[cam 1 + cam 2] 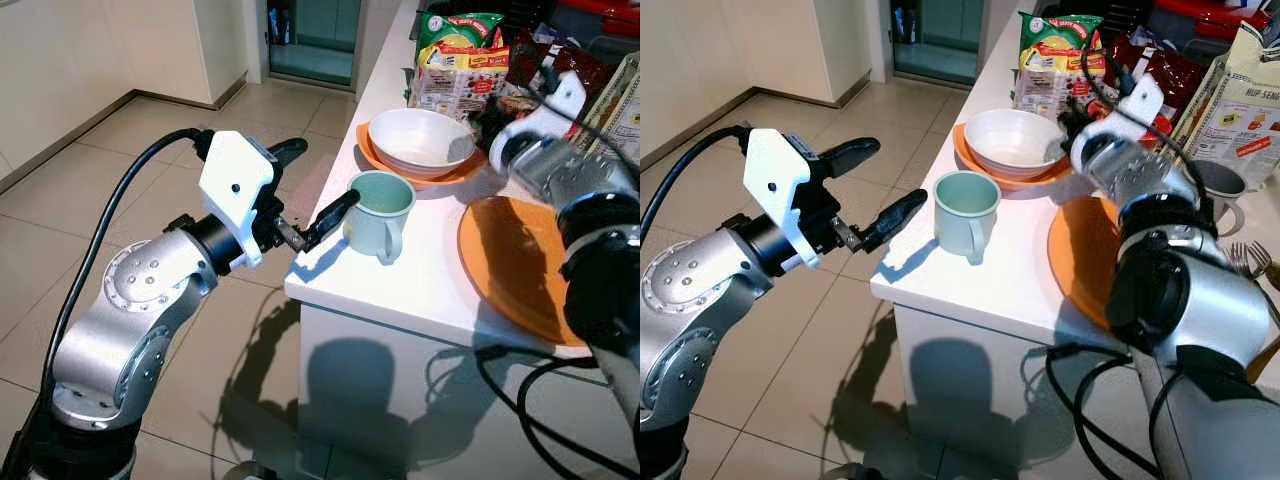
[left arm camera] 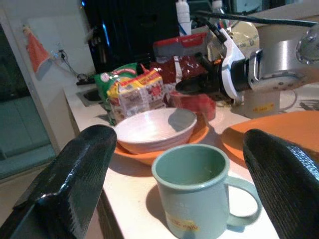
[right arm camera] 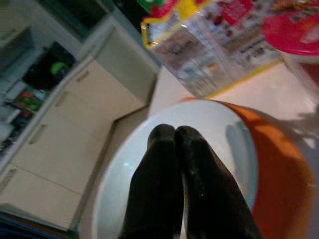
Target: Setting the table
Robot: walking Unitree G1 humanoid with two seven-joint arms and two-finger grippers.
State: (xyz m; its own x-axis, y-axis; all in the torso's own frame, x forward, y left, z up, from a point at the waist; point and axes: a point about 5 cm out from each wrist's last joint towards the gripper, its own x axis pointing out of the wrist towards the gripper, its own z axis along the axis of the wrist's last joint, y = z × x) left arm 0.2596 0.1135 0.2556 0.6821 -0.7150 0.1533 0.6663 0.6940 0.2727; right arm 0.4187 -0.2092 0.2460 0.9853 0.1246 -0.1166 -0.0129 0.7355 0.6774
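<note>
A pale green mug (image 1: 380,210) stands near the left edge of the white counter (image 1: 420,290). My left gripper (image 1: 315,185) hangs open just off that edge, higher than the mug and a short gap from it; its black fingers (image 2: 75,174) frame the mug (image 2: 197,194) in the left wrist view. Behind the mug, a white bowl (image 1: 420,140) rests on a small orange plate (image 1: 375,155). My right gripper (image 3: 174,130) is shut with nothing in it, its tips over the bowl's (image 3: 124,174) right side. A large orange plate (image 1: 510,260) lies under my right forearm.
Snack packets (image 1: 455,60) and a carton (image 1: 1240,90) crowd the back of the counter. A grey mug (image 1: 1225,190) and forks (image 1: 1245,260) sit at the right. Tiled floor (image 1: 120,160) lies to the left below the counter edge.
</note>
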